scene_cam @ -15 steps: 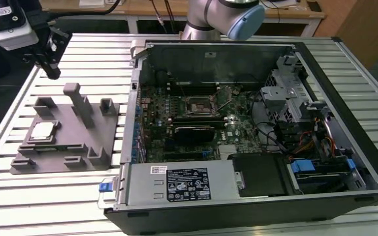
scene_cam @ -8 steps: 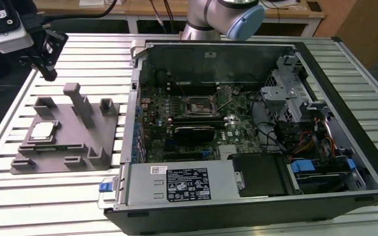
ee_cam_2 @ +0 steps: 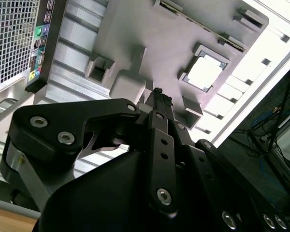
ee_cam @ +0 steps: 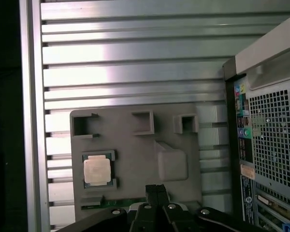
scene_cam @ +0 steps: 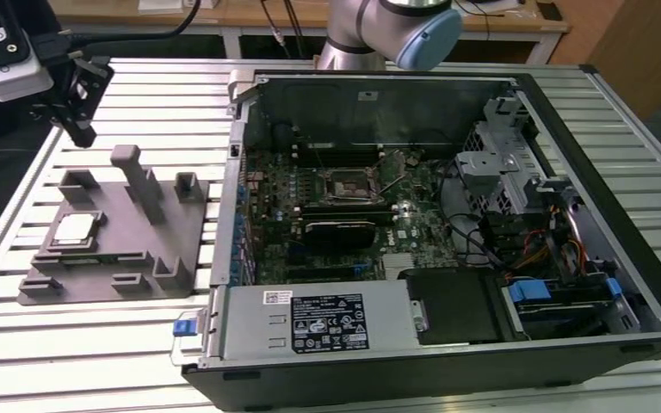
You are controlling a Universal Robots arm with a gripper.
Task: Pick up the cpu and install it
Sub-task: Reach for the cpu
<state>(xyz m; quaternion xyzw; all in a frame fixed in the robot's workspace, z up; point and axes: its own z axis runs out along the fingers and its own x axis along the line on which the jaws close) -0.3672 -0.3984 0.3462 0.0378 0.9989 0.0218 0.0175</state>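
Cpu [ee_cam: 96, 170] pale silver square, seated flat in grey fixture [ee_cam: 135, 159]; gripper [ee_cam: 157, 188] closed up, empty, above it

a grey plastic fixture [scene_cam: 124, 245] with upright blocks [scene_cam: 138, 176] lies on a slatted aluminium table [scene_cam: 78, 353]. just beside it, toward the exterior view's right, an open computer case [scene_cam: 377, 112] lies on its side. inside are a motherboard [scene_cam: 296, 185], a silver power supply [scene_cam: 319, 320] with a blue latch [scene_cam: 185, 327], and cables [scene_cam: 532, 254]. the first wrist view shows the case's perforated rear grille [ee_cam: 275, 145].
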